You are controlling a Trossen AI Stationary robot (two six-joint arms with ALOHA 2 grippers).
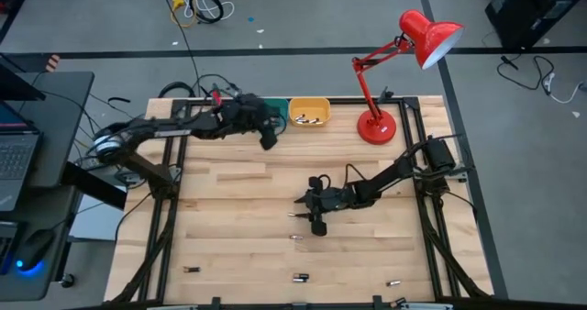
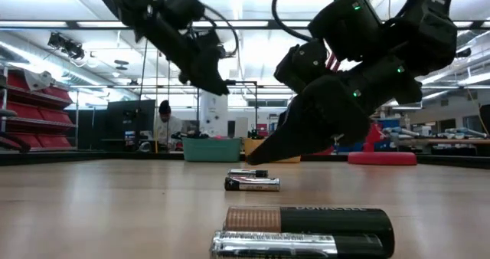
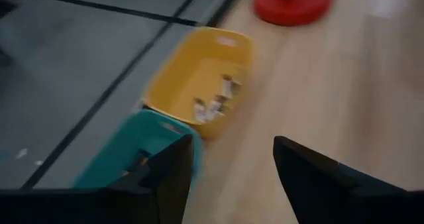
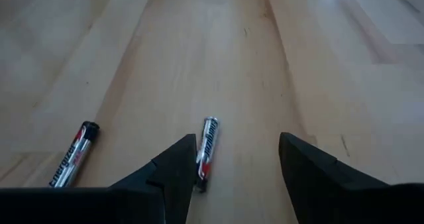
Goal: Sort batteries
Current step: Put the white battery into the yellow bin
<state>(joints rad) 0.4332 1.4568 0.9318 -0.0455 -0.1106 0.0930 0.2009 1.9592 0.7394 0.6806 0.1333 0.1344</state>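
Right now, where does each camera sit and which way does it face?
High view: overhead, straight down on the table; both arms show.
Low view: table height, level across batteries; both arms above.
Left wrist view: on the left arm, over the yellow bin and teal bin; left claw open.
Right wrist view: on the right arm, down at a battery; right claw open.
Shared: high and left wrist views both show the bins.

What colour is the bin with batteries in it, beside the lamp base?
Yellow bin; clearest in the left wrist view.
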